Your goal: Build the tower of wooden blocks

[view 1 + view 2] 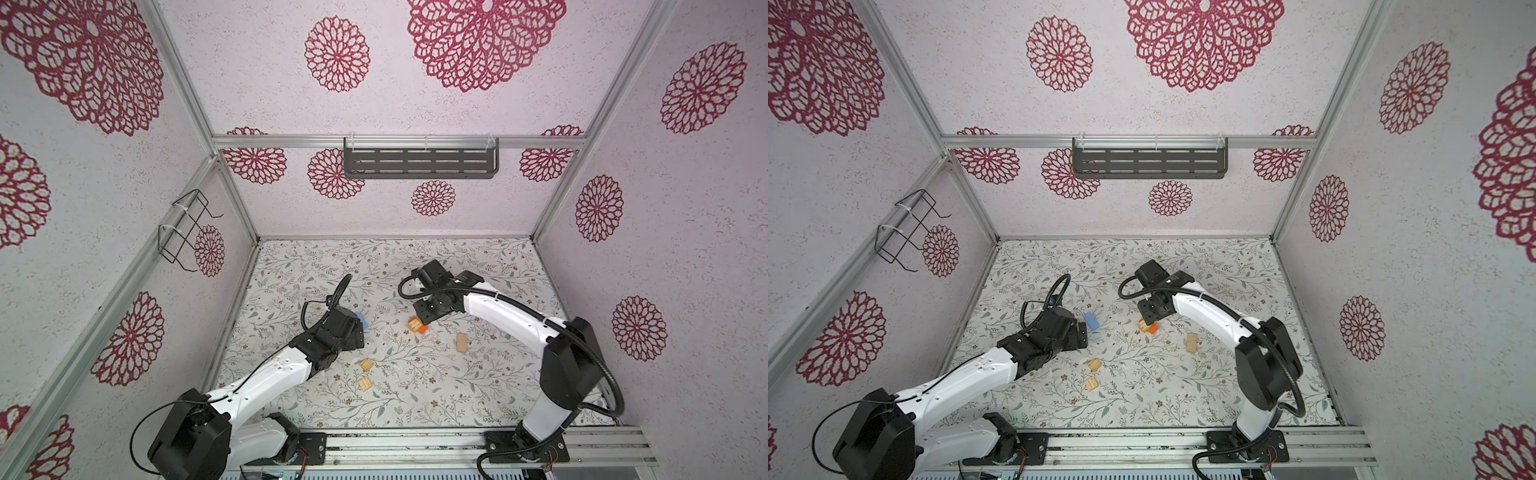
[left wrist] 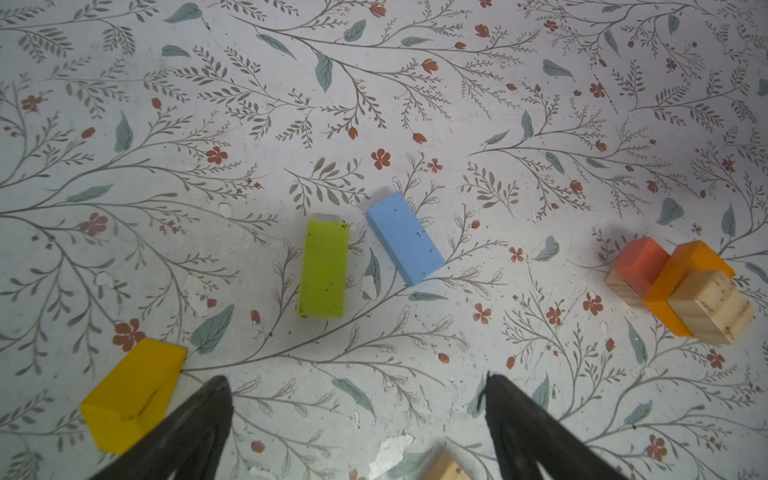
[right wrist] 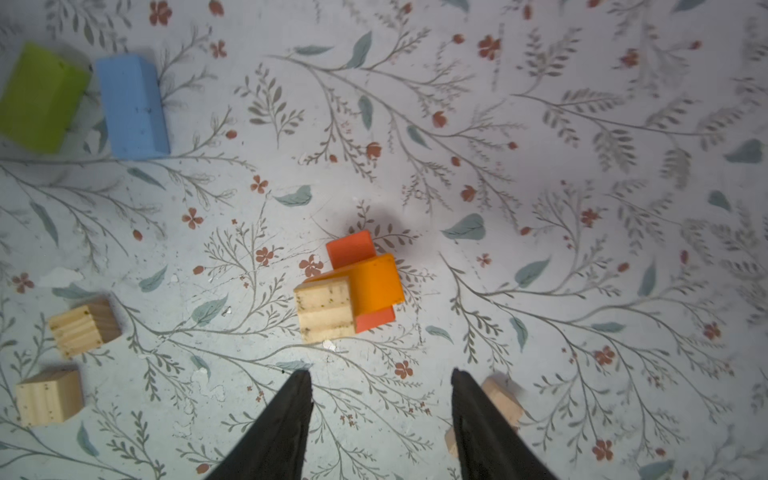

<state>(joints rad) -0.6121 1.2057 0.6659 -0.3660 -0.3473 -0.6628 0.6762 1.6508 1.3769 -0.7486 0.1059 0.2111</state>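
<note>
Left jaws wide apart, right jaws apart, empty, wood block tower (image 3: 374,282), orange across red-orange, tan block at one end

No text, label or number is readable on the wood blocks (image 3: 326,309) or elsewhere.

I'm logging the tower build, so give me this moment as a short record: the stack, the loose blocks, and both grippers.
stack: red-orange, orange and tan blocks piled together
loose painted blocks: green block, blue block, yellow block, none stacked
loose tan blocks: two grooved squares, one longer piece
left gripper: open, empty
right gripper: open, empty, near the stack, not touching
</note>
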